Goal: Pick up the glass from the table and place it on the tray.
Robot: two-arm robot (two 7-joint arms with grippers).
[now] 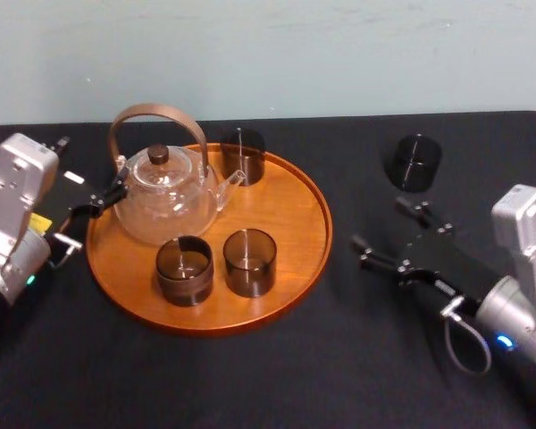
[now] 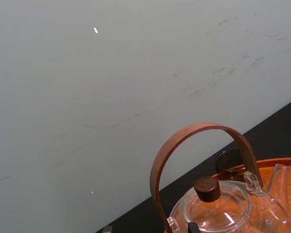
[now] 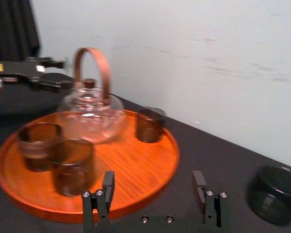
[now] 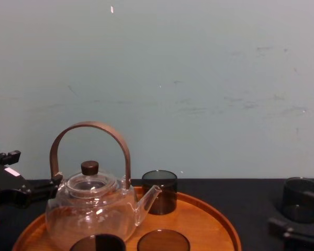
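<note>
The dark smoked glass [image 1: 413,162] stands on the black table [image 1: 339,357], to the right of the tray and apart from it; it also appears in the right wrist view [image 3: 275,194] and the chest view [image 4: 302,200]. The round orange-brown tray [image 1: 295,295] lies at the middle. My right gripper [image 1: 379,222] hovers open between tray and glass, nearer than the glass, with nothing between its fingers [image 3: 108,184]. At the tray's left edge my left gripper [image 1: 85,170] stands open beside the teapot, holding nothing.
On the tray stand a glass teapot [image 1: 165,192] with a brown hoop handle and three dark glasses, one at the back [image 1: 242,154] and two at the front [image 1: 185,268] [image 1: 249,261]. A pale wall runs behind the table.
</note>
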